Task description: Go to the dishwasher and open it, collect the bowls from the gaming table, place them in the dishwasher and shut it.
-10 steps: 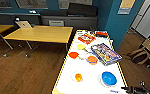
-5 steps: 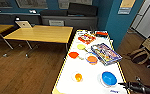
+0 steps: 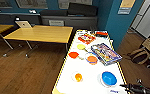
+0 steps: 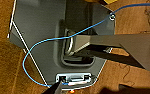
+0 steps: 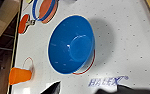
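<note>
Wooden flooring runs under a long white table [image 3: 66, 83] with yellow edges, set end-on toward the robot beside plain yellow-wood tables [image 3: 41, 33], with dark counters along the teal back wall. On the white top sit the bright bowls: a blue bowl [image 3: 109, 78] near the close right corner, an orange one [image 3: 92, 59] further up the middle, with a red table-tennis paddle to its left, and a small orange cup [image 3: 78, 77] and a boxed game [image 3: 106, 53] also on the top. The right gripper [image 3: 131, 87] reaches in low at the right corner, just beside the blue bowl, which lies ahead of it and slightly toward the table's middle. From the right wrist, the blue bowl [image 5: 71, 45] sits upright with its mouth open to the camera, close in front of the dark fingertips [image 5: 52, 88]; I cannot tell how far apart they stand, and nothing appears to be held. The right arm is plainly the nearer one to this bowl. The left wrist looks down at the robot's own grey base [image 4: 41, 37] and a blue cable [image 4: 41, 43] over the floor; its jaws cannot be made out.
</note>
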You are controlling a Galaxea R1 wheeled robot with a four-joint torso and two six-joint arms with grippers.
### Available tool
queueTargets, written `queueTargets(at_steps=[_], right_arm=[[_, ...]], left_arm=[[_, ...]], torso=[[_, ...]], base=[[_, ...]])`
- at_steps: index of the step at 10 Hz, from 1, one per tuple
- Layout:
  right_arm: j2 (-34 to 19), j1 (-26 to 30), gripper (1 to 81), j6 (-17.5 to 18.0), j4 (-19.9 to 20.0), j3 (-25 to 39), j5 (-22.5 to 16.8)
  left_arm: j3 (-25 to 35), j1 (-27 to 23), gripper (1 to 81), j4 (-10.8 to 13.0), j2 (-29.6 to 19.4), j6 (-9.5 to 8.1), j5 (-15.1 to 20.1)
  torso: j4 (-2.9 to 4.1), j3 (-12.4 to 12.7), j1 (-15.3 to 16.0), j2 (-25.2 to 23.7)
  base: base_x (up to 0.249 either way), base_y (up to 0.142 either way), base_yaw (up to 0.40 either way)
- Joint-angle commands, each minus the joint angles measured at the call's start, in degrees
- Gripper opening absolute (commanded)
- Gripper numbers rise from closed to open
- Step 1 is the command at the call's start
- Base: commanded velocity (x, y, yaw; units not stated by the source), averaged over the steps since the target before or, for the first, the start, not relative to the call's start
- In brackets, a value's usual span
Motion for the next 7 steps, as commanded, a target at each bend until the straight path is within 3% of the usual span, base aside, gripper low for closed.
queueTargets(at_steps=[1,3,6,7], right_arm=[[0.13,5.25,81.1,2.24,10.23,-6.06,-0.95],[2.5,5.95,81.1,2.24,10.5,-7.12,-1.03],[3.48,6.92,81.1,2.24,10.06,-7.29,-1.21],[3.48,6.92,81.1,2.24,10.06,-7.2,-1.21]], left_arm=[[0.64,0.09,81.1,0.07,-0.62,-0.01,3.58],[0.11,0.09,81.1,-0.02,-0.62,-0.01,3.58],[-0.07,0.09,81.1,-0.11,-0.45,-0.09,3.58],[-0.07,0.09,81.1,-0.02,-0.36,-0.01,3.58]], torso=[[0.0,0.0,0.0,0.0],[0.0,0.0,0.0,0.0],[0.0,-5.01,0.0,0.0],[0.0,-5.54,0.0,0.0]], base=[[0.0,0.0,0.0],[0.0,0.0,0.0],[0.0,0.0,0.0],[0.0,0.0,0.0]])
